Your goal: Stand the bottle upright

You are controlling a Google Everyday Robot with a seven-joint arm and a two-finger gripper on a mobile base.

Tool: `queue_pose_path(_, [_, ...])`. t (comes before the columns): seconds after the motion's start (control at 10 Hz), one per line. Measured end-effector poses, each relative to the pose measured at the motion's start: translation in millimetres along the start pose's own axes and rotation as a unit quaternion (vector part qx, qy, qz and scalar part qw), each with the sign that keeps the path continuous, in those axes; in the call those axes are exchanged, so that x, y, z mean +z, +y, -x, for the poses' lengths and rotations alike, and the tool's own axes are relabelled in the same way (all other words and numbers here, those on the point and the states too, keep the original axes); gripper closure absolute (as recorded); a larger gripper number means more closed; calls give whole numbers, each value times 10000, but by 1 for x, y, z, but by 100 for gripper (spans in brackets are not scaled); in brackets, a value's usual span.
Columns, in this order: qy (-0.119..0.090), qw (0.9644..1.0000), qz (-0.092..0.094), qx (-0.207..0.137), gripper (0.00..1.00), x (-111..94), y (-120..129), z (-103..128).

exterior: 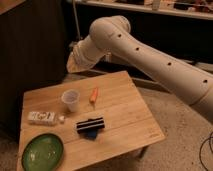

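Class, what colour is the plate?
Green plate, camera view; gripper hovers by the table's far edge.

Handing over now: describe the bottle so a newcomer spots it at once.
On the table, go to the left edge, between the green plate in front and the cup behind. The bottle lies on its side there; the shut hand hangs above the far edge. The bottle alone is long and whitish, with printed label and white cap.

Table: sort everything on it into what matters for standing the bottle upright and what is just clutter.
Job in hand: bottle, lying on its side near the left edge; pincer, shut, hovering above the far left of the table.
Lying about: translucent cup, orange stick, black bar, green plate.
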Motion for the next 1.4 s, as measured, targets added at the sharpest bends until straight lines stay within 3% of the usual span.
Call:
queue_pose_path(0.2, [196,9992,243,252,95,26,14,-5])
queue_pose_path(0.5, [375,9965,546,510,65,53,60,-3])
queue_pose_path(0.7, [315,9955,652,611,47,68,81,-1])
queue_pose_path(0.9, [53,9948,710,731,25,91,99,-1])
queue_pose_path(1.2, [-188,9935,699,879,20,121,110,-11])
queue_pose_path(1.4, [-199,9921,751,985,20,137,117,-17])
